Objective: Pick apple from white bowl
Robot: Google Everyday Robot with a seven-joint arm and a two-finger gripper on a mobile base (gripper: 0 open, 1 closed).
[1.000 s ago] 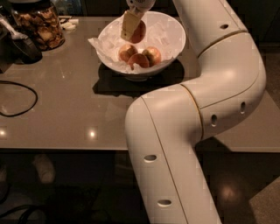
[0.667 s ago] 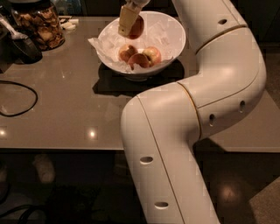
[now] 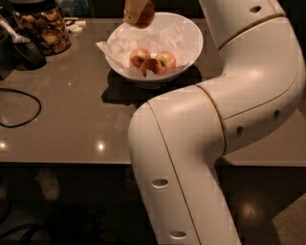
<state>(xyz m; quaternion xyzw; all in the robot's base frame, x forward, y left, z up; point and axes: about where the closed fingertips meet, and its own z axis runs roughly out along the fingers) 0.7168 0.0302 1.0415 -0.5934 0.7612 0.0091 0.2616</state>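
The white bowl (image 3: 187, 36) sits on the grey table, lined with crumpled white paper. Three apples remain in it, clustered at the front (image 3: 152, 61). My gripper (image 3: 137, 13) is at the top edge of the view, above the bowl's back left rim. It is shut on a reddish-orange apple (image 3: 146, 16) and holds it clear above the bowl. The gripper's upper part is cut off by the frame.
A glass jar of brown snacks (image 3: 42, 28) stands at the back left. A black cable (image 3: 21, 107) loops over the table's left side. A dark object (image 3: 19, 50) lies beside the jar. My white arm (image 3: 215, 119) fills the right and front.
The gripper has risen with the apple, higher above the bowl. The three other apples have stayed in place.
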